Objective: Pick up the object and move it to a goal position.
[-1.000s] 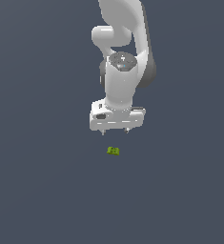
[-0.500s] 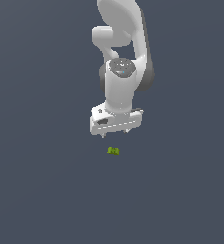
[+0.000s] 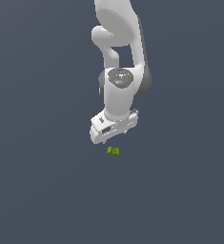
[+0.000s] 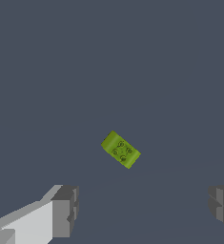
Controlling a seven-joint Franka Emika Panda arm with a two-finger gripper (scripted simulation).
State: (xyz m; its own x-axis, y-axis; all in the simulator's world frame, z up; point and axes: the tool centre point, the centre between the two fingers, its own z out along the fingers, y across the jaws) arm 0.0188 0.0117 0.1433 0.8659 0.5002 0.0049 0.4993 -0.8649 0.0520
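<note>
The object [image 3: 113,151] is a tiny yellow-green block with darker green marks, lying on the dark grey floor. It also shows in the wrist view [image 4: 120,149], turned at a slant. My white gripper [image 3: 115,138] hangs just above it and slightly toward the exterior view's left, apart from it. In the wrist view the two grey fingertips [image 4: 66,209] stand wide apart with the block beyond the gap between them [image 4: 144,209]. The gripper is open and empty.
The white arm [image 3: 120,57] rises behind the gripper toward the top of the exterior view. The floor [image 3: 37,190] is plain dark grey with nothing else on it in view.
The gripper has moved down toward the block and turned a little. The block has not moved.
</note>
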